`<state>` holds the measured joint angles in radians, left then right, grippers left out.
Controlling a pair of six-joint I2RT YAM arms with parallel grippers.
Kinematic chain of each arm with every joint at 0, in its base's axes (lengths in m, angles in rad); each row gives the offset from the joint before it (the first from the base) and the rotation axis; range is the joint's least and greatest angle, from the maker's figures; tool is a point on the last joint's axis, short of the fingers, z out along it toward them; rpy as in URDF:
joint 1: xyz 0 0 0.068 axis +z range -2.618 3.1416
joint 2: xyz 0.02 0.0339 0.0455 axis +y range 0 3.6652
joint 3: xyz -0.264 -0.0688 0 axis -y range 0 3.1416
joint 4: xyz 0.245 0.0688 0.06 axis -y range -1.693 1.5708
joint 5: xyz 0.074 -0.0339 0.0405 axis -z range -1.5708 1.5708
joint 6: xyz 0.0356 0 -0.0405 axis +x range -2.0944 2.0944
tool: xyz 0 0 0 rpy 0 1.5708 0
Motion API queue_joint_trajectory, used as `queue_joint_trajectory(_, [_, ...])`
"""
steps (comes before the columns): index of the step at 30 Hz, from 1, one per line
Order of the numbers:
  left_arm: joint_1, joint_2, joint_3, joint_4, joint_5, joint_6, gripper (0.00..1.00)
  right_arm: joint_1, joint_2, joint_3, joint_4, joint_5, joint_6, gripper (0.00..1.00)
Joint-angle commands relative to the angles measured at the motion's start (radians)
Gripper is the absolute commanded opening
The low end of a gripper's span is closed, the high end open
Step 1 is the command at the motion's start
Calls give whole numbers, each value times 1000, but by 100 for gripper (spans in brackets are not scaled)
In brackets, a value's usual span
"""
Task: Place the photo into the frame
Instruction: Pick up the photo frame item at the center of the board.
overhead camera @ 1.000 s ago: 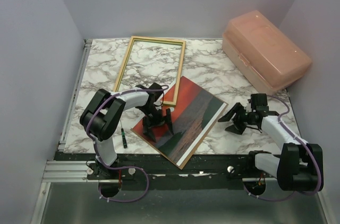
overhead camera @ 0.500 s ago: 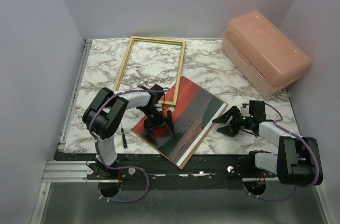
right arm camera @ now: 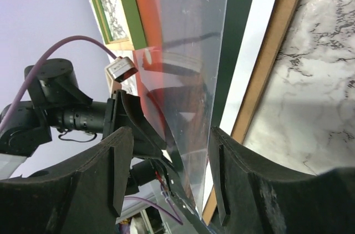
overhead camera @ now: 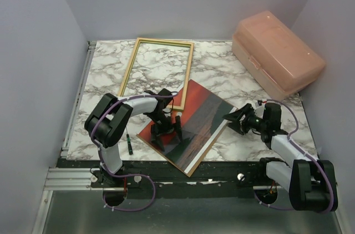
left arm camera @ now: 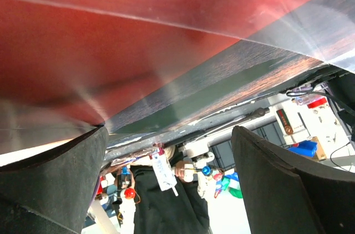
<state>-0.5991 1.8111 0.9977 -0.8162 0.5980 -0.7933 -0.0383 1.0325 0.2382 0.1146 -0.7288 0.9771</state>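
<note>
From above, the thin-railed rectangular wooden frame lies flat at the far left of the marbled white surface. Its pale side is up and its opening shows mostly marble, so it is ready to be filled. The large rectangular red-orange sunset photo lies picture-up and askew near the middle. One corner reaches the frame's near right corner, and the photo lies partly under the frame. The left end effector stands on the photo's left half with its fingers spread wide. It is probably there to pin the stack so it cannot slide. The right end effector is raised above the photo's right edge, which suits working on that edge.

The left wrist view adds what the overhead cannot. The photo fills the upper picture with bright streaks of glare across it, which suggests a shiny layer on top. The two dark fingers are far apart with nothing between them.

The right wrist view explains the glare. A clear transparent plastic sheet covers the print, and its edge runs up between the partly parted fingers of the right end effector. The gap looks too wide for a grip on anything so thin. This view also shows the plain brown backing board beneath the photo's white border, and the frame's green face. Neither is clear from overhead.
</note>
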Motion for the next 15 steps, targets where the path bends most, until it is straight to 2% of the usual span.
queue_joint_trajectory(1, [-10, 33, -20, 284, -227, 89, 42, 3, 31, -25, 138, -46, 46, 61])
queue_joint_trajectory(5, [-12, 31, -38, 299, -224, 88, 42, 3, 77, -29, 152, -27, 44, 59])
queue_joint_trajectory(8, [-14, 19, -53, 308, -224, 86, 42, 3, 90, -34, 158, -6, 44, 37])
queue_joint_trajectory(12, [-15, -4, -60, 303, -228, 89, 42, 4, 93, -36, 169, 28, 31, 24])
queue_joint_trajectory(15, [-14, -24, -59, 292, -236, 91, 42, 4, 102, -22, 155, 41, 6, 9])
